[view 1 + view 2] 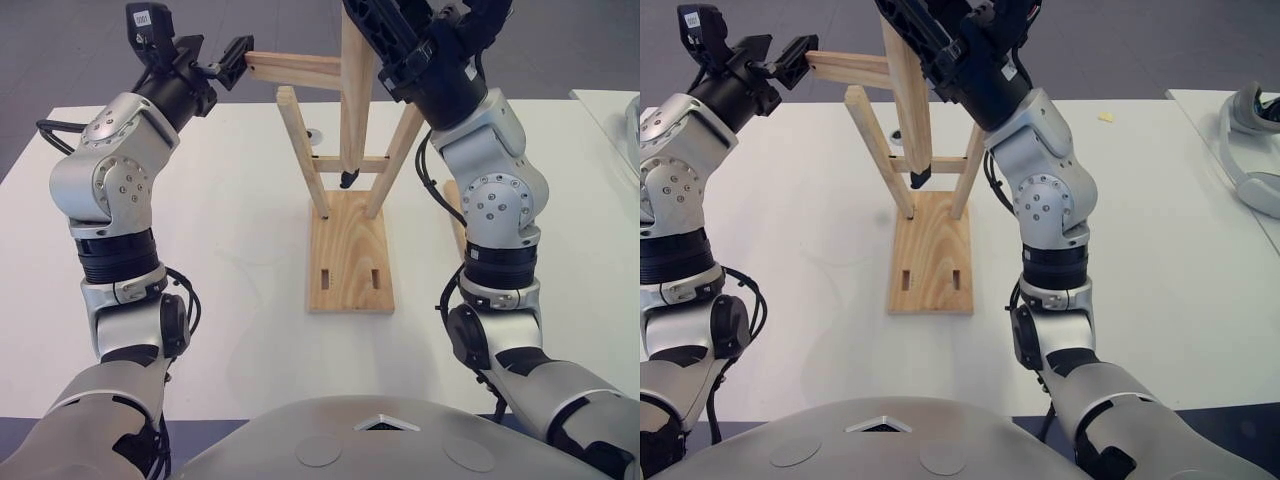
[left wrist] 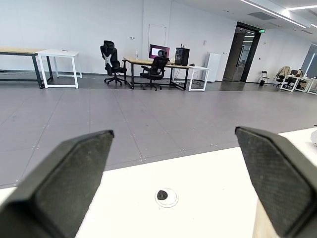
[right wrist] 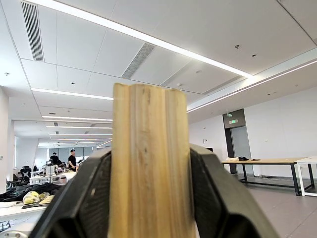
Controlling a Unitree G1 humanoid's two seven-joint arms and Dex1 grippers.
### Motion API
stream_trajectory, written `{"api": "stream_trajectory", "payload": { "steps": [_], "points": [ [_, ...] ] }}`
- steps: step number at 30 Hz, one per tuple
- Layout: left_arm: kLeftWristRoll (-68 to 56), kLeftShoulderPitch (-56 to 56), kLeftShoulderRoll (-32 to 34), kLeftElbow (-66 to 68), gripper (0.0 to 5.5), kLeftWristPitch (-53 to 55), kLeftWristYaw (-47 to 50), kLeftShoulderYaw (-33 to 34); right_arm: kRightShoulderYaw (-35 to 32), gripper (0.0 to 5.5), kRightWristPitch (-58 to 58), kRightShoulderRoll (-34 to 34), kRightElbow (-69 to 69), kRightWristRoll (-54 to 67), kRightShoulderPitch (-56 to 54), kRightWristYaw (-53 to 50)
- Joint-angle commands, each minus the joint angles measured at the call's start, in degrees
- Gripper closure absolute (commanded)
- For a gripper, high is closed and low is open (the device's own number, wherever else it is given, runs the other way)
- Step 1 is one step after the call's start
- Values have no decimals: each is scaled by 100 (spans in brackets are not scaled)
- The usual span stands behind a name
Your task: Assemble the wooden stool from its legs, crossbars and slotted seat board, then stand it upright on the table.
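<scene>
The slotted seat board (image 1: 350, 262) lies flat mid-table, two empty slots at its near end. Two legs (image 1: 303, 150) stand slanted in its far end, joined by a short crossbar (image 1: 328, 163). Above them my right gripper (image 1: 368, 28) is shut on a third leg (image 1: 356, 100), held upright in the air; the leg's end grain (image 3: 148, 148) sits between the fingers. A crossbar (image 1: 297, 68) sticks out from that leg toward the left. My left gripper (image 1: 232, 60) is open at that crossbar's free end, and nothing lies between its fingers (image 2: 64, 183).
Another wooden piece (image 1: 455, 215) lies on the table behind my right forearm. A round cable grommet (image 2: 166, 196) sits in the tabletop beyond the legs. A white headset-like object (image 1: 1250, 120) rests on the neighbouring table at the right. The table's far edge is close behind the stool.
</scene>
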Motion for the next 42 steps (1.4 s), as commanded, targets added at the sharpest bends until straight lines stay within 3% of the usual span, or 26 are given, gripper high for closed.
{"api": "stream_trajectory", "payload": {
  "steps": [1, 12, 17, 23, 33, 39, 42],
  "points": [
    [16, -74, -61, -74, 96, -9, -57, -85, 58, 345, -17, 54, 110, -65, -36, 37],
    [-26, -97, -161, -83, 96, 23, -82, 1, -90, 345, -220, 71, 241, -169, -163, -12],
    [-46, -132, -252, -68, 13, 82, -18, 60, -119, 346, -256, 66, 233, -170, -174, -32],
    [95, -158, -228, 10, 10, 1, 12, 38, -155, 346, -279, 51, 260, -170, -213, -35],
    [886, -748, 694, 2025, 10, -1747, 143, 848, -285, 346, -243, -144, 253, -146, -290, 12],
    [767, -603, 586, 2258, 10, -2127, 46, 921, -1107, 346, -30, -238, 75, 778, -787, -512],
    [739, -457, 533, 2170, 10, -2122, 70, 927, -1070, 346, 316, -511, -431, 1062, -505, -441]
  ]
}}
